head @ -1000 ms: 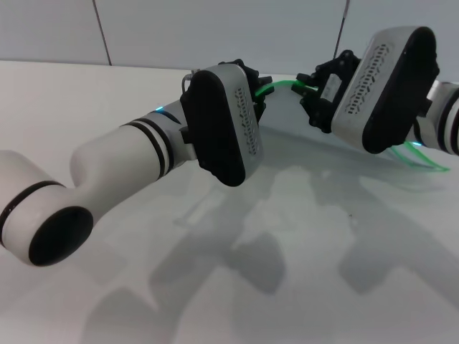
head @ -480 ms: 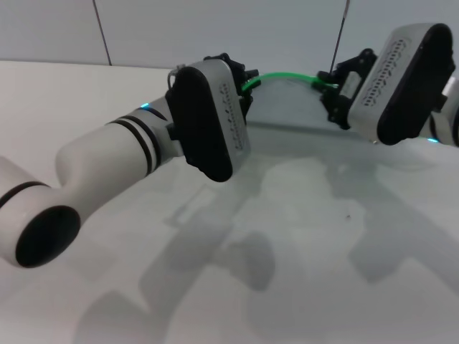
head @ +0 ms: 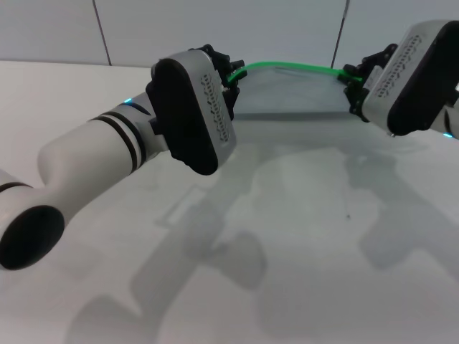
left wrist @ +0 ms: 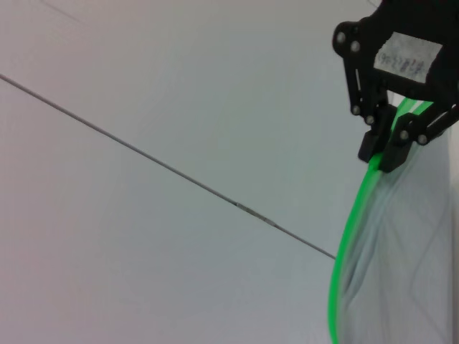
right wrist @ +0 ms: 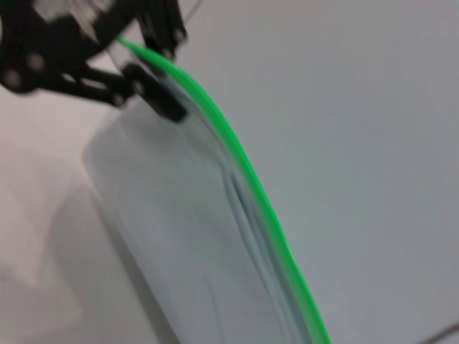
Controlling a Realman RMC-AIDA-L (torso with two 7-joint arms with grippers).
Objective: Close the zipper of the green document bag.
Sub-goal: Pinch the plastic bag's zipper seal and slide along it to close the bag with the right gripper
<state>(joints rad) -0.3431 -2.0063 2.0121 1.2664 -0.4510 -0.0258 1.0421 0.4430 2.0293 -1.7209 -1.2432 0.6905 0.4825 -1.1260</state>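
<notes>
Both arms have drawn apart since a second ago. Left gripper and right gripper each pinch an end of the zipper, still bowed between them, the green document bag hanging above the bench.

Head view high, forward-down; both wrist views close along the zipper.

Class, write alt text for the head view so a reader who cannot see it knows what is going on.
Two robot arms hold a document bag up above a white table, its green zipper running along the top edge between them. The left gripper pinches one end of the zipper and the right gripper the other.
</notes>
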